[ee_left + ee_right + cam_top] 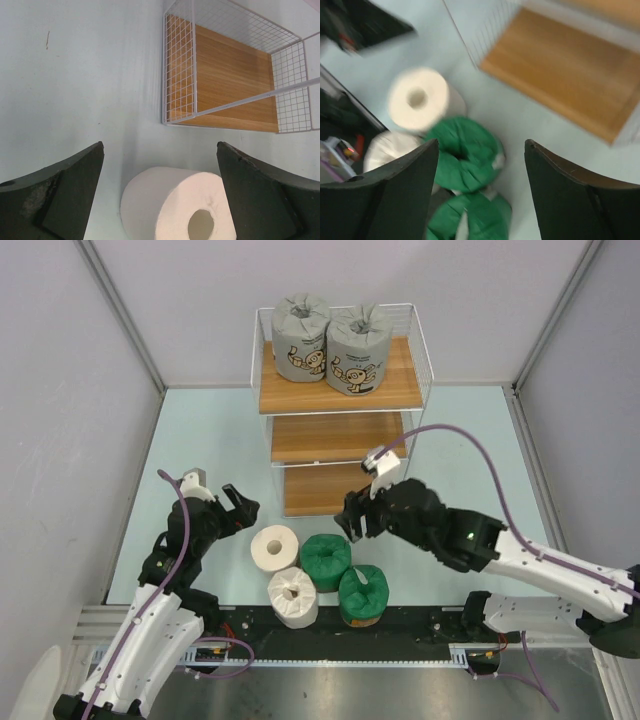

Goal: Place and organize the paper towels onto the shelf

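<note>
Two grey cartoon-print rolls (300, 338) (358, 350) stand on the top board of the shelf (400, 390). Two white rolls (275, 547) (292, 597) and two green rolls (325, 559) (363, 594) stand on the table in front of the shelf. My left gripper (240, 508) is open, just left of the far white roll (175, 205), with nothing between its fingers (60, 190). My right gripper (352, 520) is open above the far green roll (465, 152); the near green roll (475, 220) is below it. The right wrist view is blurred.
Grey walls enclose the pale table (200, 440) on the left, back and right. The shelf's lower boards (340, 437) show bare, and its wire side (180, 70) stands close ahead of my left gripper. A black rail (400, 625) runs along the near edge.
</note>
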You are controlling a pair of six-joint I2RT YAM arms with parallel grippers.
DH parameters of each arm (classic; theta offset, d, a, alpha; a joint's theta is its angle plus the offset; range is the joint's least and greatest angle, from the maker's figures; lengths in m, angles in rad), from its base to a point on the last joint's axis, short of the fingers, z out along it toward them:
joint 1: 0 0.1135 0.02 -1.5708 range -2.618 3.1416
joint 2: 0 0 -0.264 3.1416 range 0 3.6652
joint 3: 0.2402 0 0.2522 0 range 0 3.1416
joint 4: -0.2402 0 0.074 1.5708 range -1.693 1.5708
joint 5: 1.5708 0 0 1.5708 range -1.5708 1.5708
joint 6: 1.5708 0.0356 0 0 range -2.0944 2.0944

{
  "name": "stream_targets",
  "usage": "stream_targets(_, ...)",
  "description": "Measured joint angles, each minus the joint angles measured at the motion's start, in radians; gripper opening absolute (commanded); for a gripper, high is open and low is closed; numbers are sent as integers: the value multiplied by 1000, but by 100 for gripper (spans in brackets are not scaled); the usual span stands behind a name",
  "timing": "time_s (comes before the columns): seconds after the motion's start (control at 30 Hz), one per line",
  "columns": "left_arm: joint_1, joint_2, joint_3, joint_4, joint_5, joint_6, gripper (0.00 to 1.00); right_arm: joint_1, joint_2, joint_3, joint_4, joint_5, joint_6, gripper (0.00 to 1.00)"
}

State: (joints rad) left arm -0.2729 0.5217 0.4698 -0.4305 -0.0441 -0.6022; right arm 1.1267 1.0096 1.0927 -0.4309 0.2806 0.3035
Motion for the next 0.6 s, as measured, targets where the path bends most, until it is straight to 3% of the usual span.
stream_targets(0.17, 0, 0, -2, 2, 3, 0, 100, 23, 5, -211, -50, 56, 133, 77)
stream_targets(0.6, 0, -1, -6, 2, 4, 0, 100, 23, 117, -272, 93, -58, 212, 77)
